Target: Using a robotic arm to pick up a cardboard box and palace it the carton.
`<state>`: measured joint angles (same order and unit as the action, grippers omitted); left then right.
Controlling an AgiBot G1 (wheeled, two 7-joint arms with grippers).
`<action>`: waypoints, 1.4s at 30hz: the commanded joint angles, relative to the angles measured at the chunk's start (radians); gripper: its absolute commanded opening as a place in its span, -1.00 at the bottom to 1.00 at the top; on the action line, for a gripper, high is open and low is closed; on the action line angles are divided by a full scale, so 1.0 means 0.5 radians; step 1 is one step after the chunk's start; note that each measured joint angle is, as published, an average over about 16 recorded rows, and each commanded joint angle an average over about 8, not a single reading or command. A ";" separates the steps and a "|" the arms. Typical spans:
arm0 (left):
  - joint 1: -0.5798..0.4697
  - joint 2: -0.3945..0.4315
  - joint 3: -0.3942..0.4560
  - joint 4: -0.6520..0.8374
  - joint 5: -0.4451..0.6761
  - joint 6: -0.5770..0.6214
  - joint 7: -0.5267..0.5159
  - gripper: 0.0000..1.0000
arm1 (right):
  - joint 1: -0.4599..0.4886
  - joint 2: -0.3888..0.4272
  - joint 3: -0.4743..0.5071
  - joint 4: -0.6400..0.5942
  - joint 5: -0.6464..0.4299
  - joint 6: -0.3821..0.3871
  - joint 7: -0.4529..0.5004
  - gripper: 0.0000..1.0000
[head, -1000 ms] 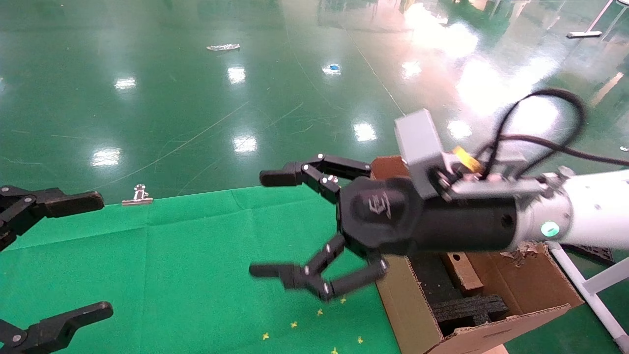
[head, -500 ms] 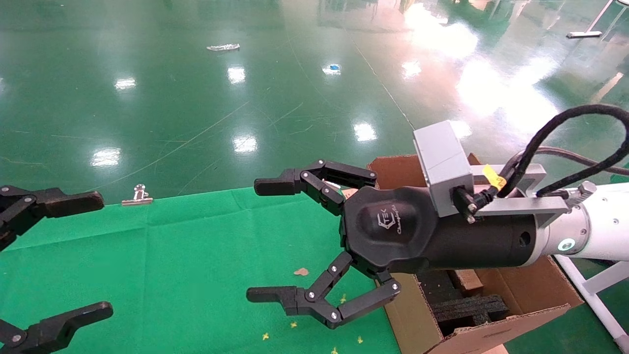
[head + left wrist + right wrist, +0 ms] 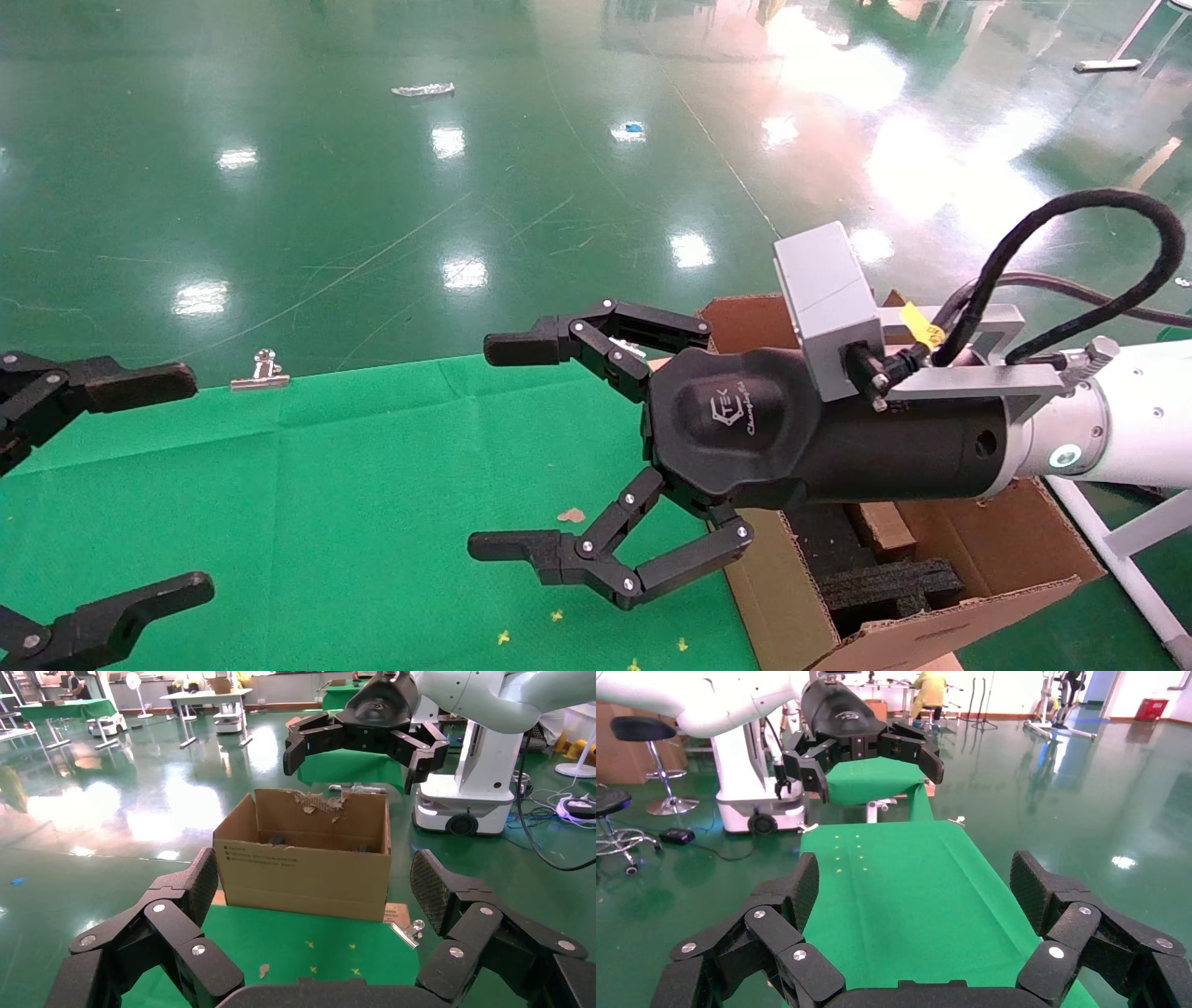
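My right arm (image 3: 1117, 419) reaches in from the right. Its gripper (image 3: 498, 447) is open and empty, held above the green cloth just left of the carton (image 3: 987, 550). The carton is large, brown, with ragged flaps and black foam blocks (image 3: 894, 587) inside. The flat cardboard box (image 3: 880, 524) stands in the carton, mostly hidden under my right wrist. The left wrist view shows the carton (image 3: 302, 874) with the right gripper (image 3: 365, 748) above it. In the right wrist view my right gripper (image 3: 916, 888) shows only cloth between its fingers. My left gripper (image 3: 182, 485) is parked open at the left edge.
The green cloth (image 3: 326, 485) covers the table. A metal binder clip (image 3: 261, 370) holds its far edge, and a brown scrap (image 3: 570, 514) lies on it. A flat printed cardboard piece (image 3: 397, 913) lies beside the carton. A white frame leg (image 3: 1127, 550) stands right of the carton.
My right wrist has shifted slightly, with the grey camera block still on top, and the gripper is at about the same height. It stays open. The wrist now covers more of the cardboard box. The left gripper has not moved.
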<state>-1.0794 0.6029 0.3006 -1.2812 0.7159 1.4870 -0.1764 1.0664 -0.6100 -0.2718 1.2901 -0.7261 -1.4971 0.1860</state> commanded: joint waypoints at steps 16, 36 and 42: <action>0.000 0.000 0.000 0.000 0.000 0.000 0.000 1.00 | 0.013 -0.002 -0.013 -0.011 -0.007 0.003 0.003 1.00; 0.000 0.000 0.000 0.000 0.000 0.000 0.000 1.00 | 0.016 -0.002 -0.017 -0.013 -0.010 0.004 0.004 1.00; 0.000 0.000 0.000 0.000 0.000 0.000 0.000 1.00 | 0.017 -0.002 -0.017 -0.014 -0.010 0.004 0.004 1.00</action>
<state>-1.0794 0.6029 0.3006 -1.2812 0.7159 1.4870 -0.1764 1.0749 -0.6111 -0.2805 1.2832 -0.7310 -1.4952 0.1880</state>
